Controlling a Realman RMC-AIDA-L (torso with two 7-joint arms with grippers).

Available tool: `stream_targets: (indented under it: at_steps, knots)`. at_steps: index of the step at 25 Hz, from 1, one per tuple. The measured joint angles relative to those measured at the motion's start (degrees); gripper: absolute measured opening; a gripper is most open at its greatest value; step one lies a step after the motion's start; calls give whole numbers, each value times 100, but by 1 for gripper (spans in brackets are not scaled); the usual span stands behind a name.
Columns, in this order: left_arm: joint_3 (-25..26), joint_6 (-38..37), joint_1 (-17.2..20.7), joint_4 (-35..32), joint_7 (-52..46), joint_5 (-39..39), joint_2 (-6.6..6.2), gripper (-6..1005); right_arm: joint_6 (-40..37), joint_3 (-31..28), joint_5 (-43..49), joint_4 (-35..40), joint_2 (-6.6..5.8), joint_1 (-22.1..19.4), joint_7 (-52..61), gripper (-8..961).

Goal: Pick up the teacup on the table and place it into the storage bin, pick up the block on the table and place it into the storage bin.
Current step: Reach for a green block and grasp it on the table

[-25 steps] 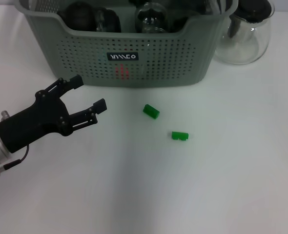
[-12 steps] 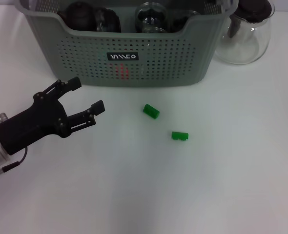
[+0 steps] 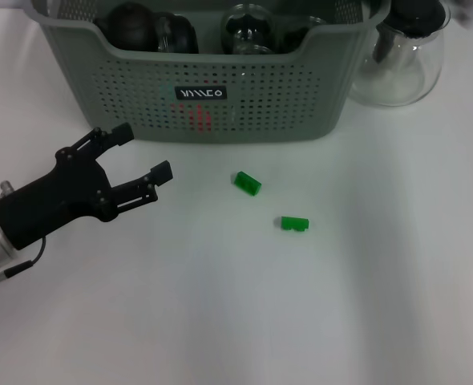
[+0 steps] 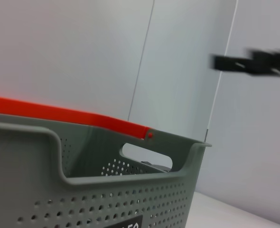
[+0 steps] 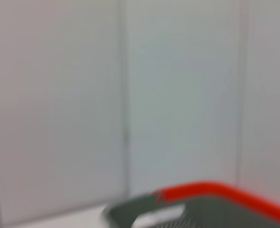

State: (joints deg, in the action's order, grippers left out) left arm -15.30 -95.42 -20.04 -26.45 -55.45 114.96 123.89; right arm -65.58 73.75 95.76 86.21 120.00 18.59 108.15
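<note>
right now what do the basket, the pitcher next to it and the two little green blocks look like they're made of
The basket looks like matte grey-green moulded plastic: its walls are punched with even rows of holes and it has a rounded rim. The pitcher appears to be clear glass, see-through with bright glints, under a black lid, probably plastic. The two green blocks look like glossy hard plastic, judging by their saturated colour and crisp edges.

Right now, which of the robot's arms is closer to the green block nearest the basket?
Left. Its tool is open over the table, off to the robot's left of that green block and not touching it. The right arm is just a blur at the top right corner of the head view.
</note>
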Motion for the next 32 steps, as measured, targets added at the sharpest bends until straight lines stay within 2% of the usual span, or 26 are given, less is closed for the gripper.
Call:
stream_targets:
  at_steps: [3,5,8,12,15,18,22,27,32]
  knots:
    - [0,3,-49,0,-8,0,-23,948,-1462,-592,574,346,-20,-260,150,900]
    - [0,10,-76,0,-19,0,-31,948,-2440,-925,1229,423,-14,-220,325,885]
    - [0,83,-111,0,-21,1,-32,948,-2991,-933,2184,377,16,-34,532,862]
    - [-6,141,-137,-1,-7,0,-21,948,-2895,-273,3445,-1,32,436,988,831]
    - [-1,144,-138,0,-4,0,-14,948,-2773,184,3758,-592,30,961,1073,813]
    - [0,146,-122,0,-2,5,-11,948,-2599,400,4022,-1092,36,1440,1147,805]
    - [1,147,-75,0,-1,7,0,948,-2224,675,4371,-1433,37,1789,1496,787]
    - [1,147,-68,0,0,6,3,948,-2015,1042,4481,-1896,39,2109,1571,663]
    - [0,147,-79,0,0,3,4,948,-1601,1395,4421,-2127,49,2203,1526,512]
